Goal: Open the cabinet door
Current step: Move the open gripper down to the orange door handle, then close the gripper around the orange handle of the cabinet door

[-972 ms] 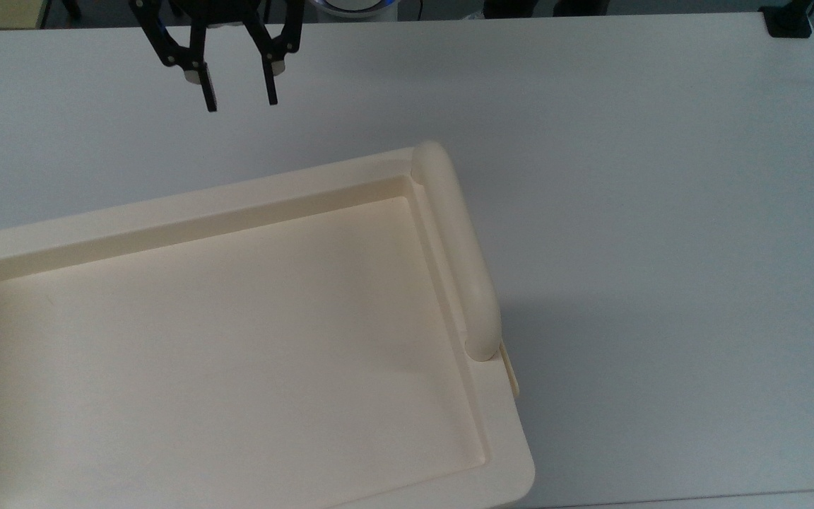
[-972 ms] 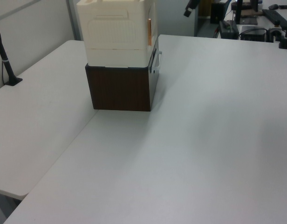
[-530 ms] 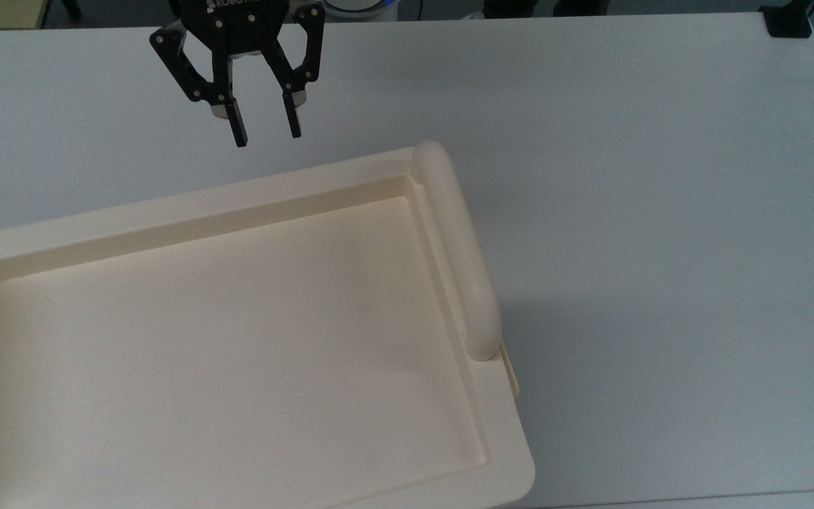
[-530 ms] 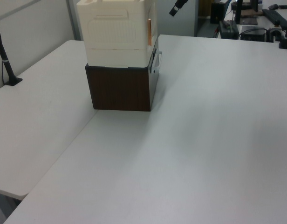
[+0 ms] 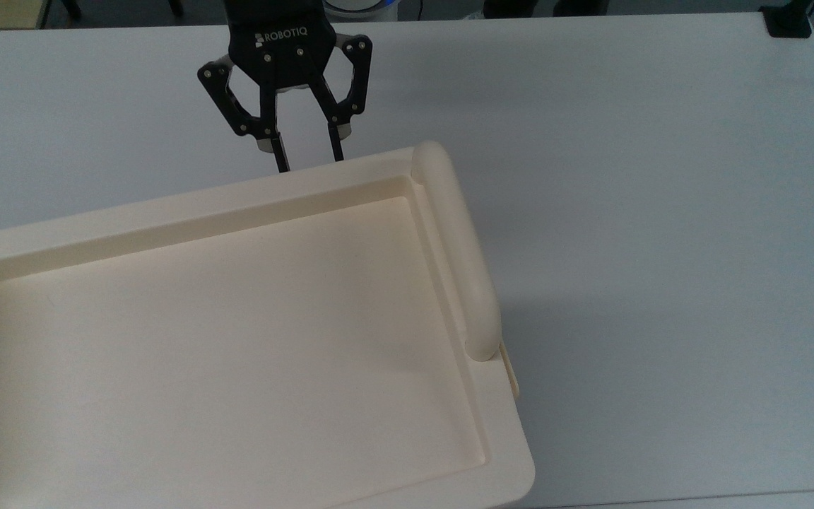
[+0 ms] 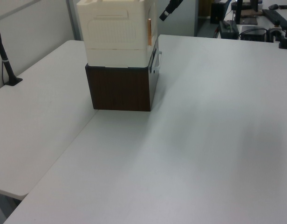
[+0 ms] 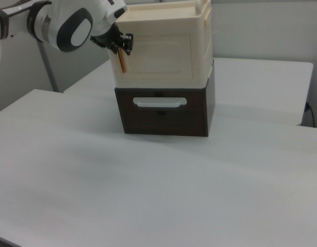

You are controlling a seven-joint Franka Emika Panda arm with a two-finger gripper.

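Observation:
The cabinet is a cream plastic box standing on a dark brown box. From above it shows a rimmed recessed top with a thick rounded bar along the top view's right. The cabinet door is the shut front panel in the right view, with an orange strip down its left edge. My gripper is open, its fingertips right at the cabinet's far rim. In the right view the gripper sits beside the door's upper left corner, just above the strip. In the left view the gripper hangs close to the cabinet's right side.
The dark brown box under the cabinet has a white drawer handle. The white table spreads wide around it. A black clamp post stands at the left view's left, and a black mount sits at the top view's upper right corner.
My gripper has moved toward the cabinet: down and to the right in the top view, leftward in the left view. It stays open. The cabinet has not moved.

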